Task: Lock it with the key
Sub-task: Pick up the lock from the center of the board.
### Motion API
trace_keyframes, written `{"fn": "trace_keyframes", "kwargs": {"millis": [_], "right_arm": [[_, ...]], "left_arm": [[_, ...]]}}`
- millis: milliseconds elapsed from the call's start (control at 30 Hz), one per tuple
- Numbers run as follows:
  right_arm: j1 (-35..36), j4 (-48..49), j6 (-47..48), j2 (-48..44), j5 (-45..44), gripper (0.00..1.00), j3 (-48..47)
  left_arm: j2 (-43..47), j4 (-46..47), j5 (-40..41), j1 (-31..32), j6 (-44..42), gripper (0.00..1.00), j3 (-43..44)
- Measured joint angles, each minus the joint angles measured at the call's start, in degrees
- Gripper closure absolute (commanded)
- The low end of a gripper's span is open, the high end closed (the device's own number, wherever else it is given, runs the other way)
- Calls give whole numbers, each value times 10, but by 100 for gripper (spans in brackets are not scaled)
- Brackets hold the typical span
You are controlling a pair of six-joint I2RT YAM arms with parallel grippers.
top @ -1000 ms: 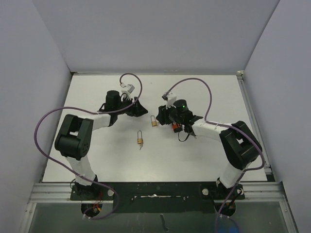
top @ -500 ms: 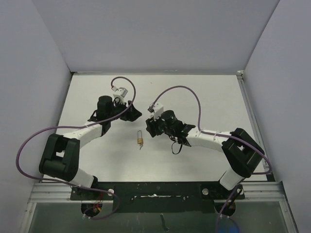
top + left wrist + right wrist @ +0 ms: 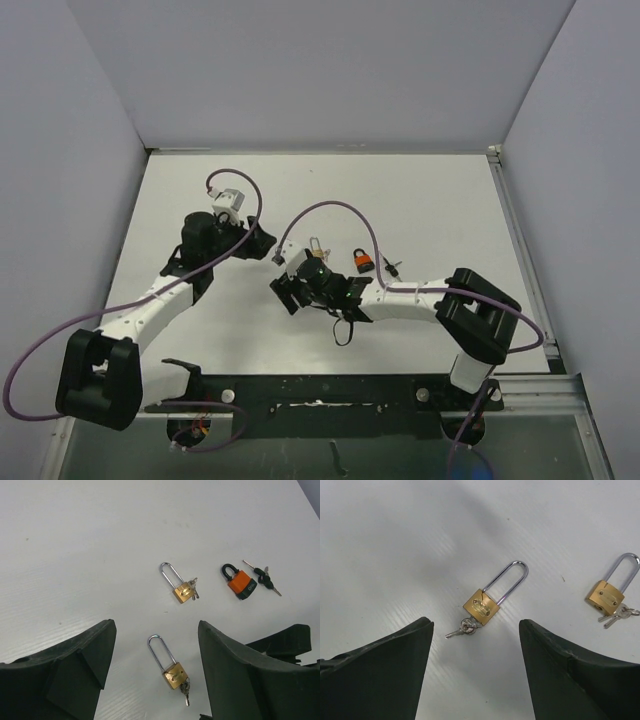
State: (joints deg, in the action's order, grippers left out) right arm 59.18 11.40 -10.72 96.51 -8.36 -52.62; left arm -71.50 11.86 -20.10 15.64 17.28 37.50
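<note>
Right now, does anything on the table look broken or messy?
No, nothing stands out. The near brass padlock lies flat with its key at its base, and so does the far brass padlock. The orange padlock lies flat too, its black-headed keys beside it. Nothing looks broken or spilled.

The left arm (image 3: 150,300) and right arm (image 3: 410,295) look alike, with slim white links between chunky black joint housings. A thin purple cable (image 3: 325,204) loops off each wrist, where a small pale camera box (image 3: 228,197) is mounted, and both arms are bolted to a black base rail (image 3: 320,390). The fingers (image 3: 70,665) are broad wedges of matte black with bevelled inner edges.
</note>
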Motion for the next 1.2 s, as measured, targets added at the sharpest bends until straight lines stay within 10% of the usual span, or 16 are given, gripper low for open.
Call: {"fn": "trace_keyframes", "kwargs": {"millis": [433,1200], "right_arm": [[20,-38,-14,90,-66,20,-56],[28,-90,-79,159,-153,48,-128]], "left_arm": [[52,-24,53,-22,-5,32,-47],[9,33,1,-60,20,32,-69]]}}
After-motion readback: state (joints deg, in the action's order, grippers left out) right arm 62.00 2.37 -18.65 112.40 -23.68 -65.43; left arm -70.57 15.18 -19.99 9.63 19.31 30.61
